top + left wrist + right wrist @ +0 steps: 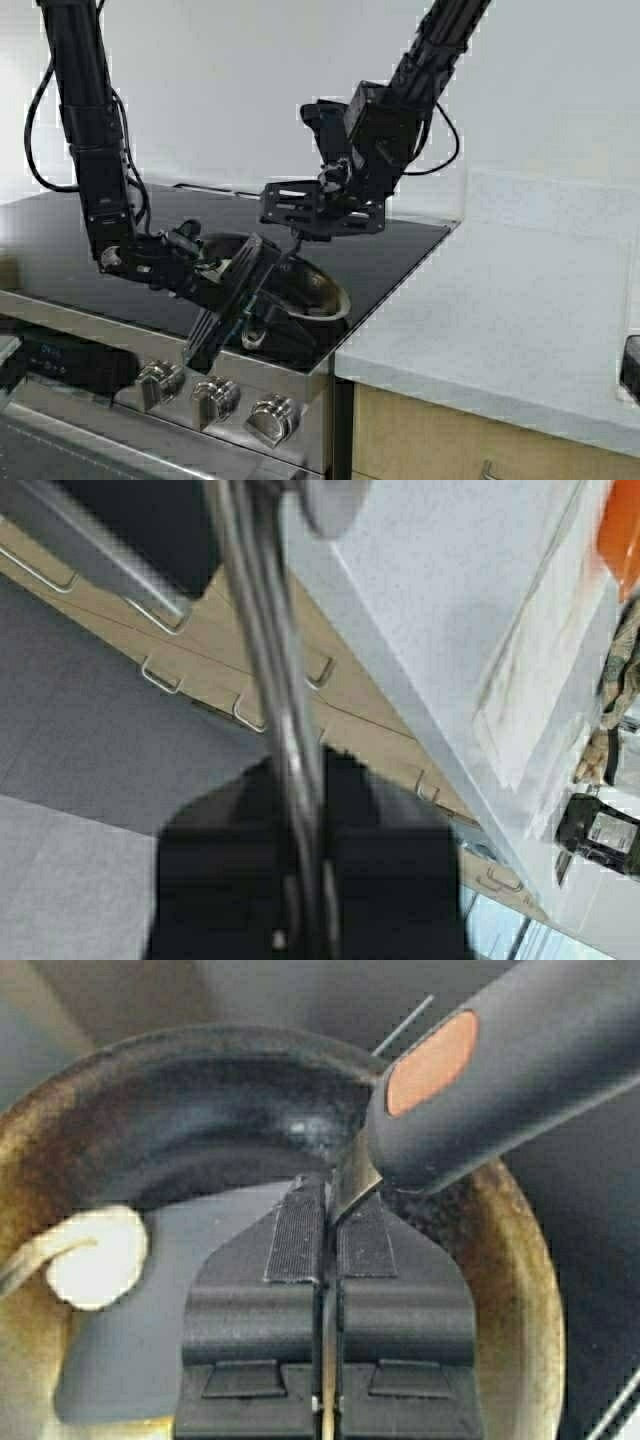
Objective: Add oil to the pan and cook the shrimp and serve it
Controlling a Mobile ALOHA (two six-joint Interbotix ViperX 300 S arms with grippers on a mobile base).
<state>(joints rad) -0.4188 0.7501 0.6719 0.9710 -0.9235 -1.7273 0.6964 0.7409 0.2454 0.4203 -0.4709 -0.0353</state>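
The right gripper [300,236] is hanging over the pan [310,290] in the middle of the high view, its jaws closed tight on the thin metal shank of a spatula. In the right wrist view the two ribbed pads [295,1230] are meeting with only a sliver of metal between them, and the spatula's dark handle [500,1070], with an orange oval mark, is slanting off to the upper right of that frame. The spatula's grey blade [140,1310] is lying inside the pan [200,1110], low and left in that frame, and the shrimp [98,1257], a pale curled lump, is sitting at the blade's left edge against the pan's browned wall.

The left gripper [240,300] is reaching in from the left of the high view, low at the front of the black stovetop [60,240], and is clamping the pan's handle; in the left wrist view the silver handle [270,680] is running down the middle of the frame into the dark jaws at the bottom. The pan is tilting, its rim dipping toward the right of the frame.

Three stove knobs [215,398] are lining the front panel below the pan. A pale bench [480,340] is filling the right side. In the left wrist view an orange object [620,530] is showing at the upper right.
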